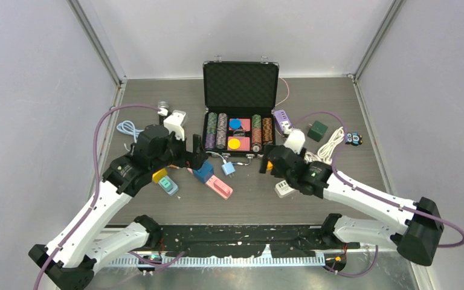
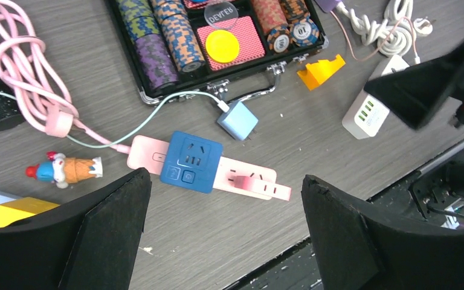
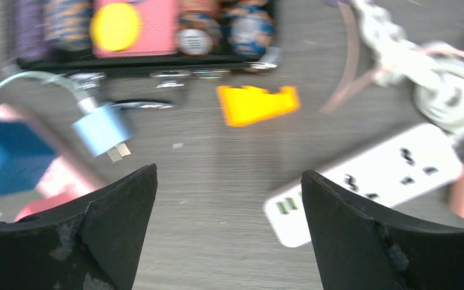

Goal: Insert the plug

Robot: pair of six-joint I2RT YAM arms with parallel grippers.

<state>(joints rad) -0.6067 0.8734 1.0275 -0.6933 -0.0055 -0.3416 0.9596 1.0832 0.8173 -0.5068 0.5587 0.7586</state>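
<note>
Plug point(image 2: 237, 119), light blue, lies just in front of the chip case point(image 1: 240, 84), between the pink power strip point(image 2: 251, 181) carrying a blue adapter point(image 2: 191, 161) and a yellow wedge point(image 2: 320, 70). Your left gripper point(image 2: 226, 176) and right gripper point(image 3: 229, 172) both gape empty, clear of it. Its long axis slants out from the case front, prongs pointing away, cable trailing back.

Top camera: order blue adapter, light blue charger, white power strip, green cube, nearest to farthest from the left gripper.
1. blue adapter, beside the left gripper.
2. light blue charger, centre.
3. white power strip, right of centre.
4. green cube, far right.
</note>
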